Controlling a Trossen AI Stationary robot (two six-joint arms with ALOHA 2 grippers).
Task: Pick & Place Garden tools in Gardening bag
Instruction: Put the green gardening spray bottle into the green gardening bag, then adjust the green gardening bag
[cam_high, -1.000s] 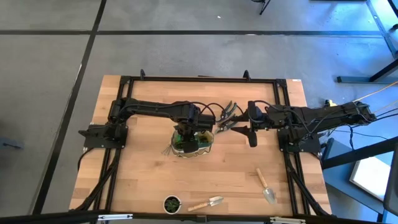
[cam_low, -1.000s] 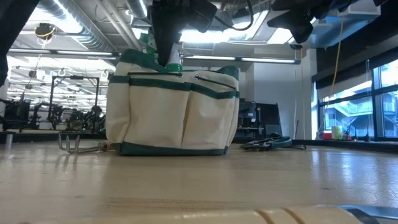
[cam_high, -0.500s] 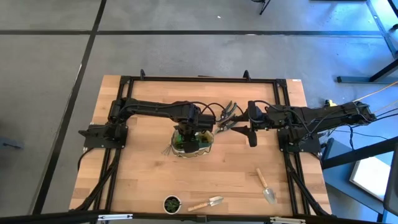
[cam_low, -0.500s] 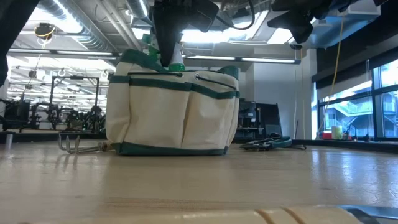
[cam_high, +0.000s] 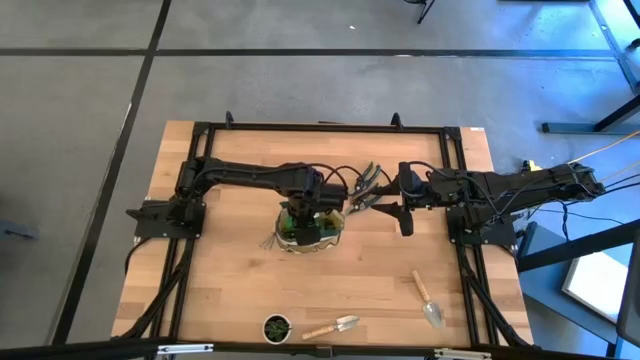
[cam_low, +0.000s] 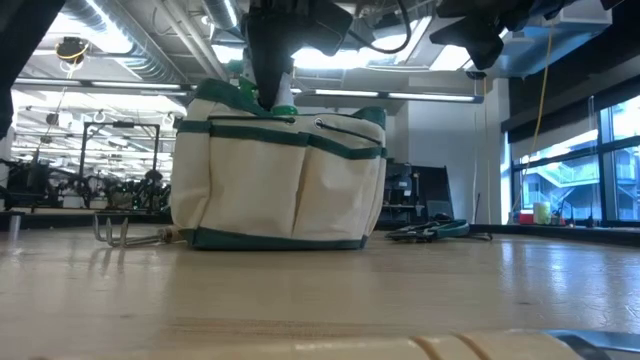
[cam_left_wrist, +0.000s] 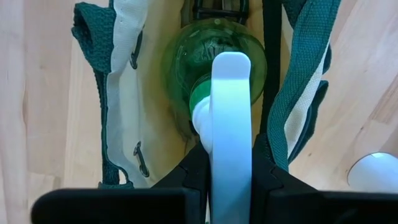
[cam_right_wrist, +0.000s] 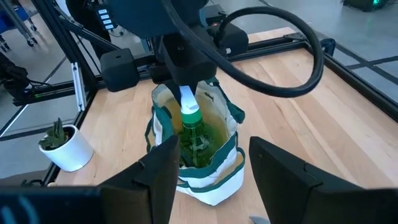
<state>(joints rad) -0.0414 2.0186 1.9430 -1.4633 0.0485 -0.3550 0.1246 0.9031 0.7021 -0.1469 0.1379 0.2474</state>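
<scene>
A: What changed just now?
B: Not much. Your left gripper (cam_high: 300, 213) still pinches the white top of the spray bottle (cam_left_wrist: 214, 59). The bottle stands low in the gardening bag (cam_low: 275, 180), mid tabletop (cam_high: 230, 280). I think it's time to let go. Your right gripper (cam_high: 405, 222) hangs right of the bag, fingers apart, holding nothing.
A: And the rest?
B: Wood top. Fork (cam_low: 125, 232) by the bag's left side, pruners (cam_high: 365, 185) twd the far edge. Pot (cam_high: 277, 327) + trowel (cam_high: 335, 326) at the near edge, 2nd trowel (cam_high: 428, 298) twd the near-right corner. Room behind: racks left, big windows right.
</scene>
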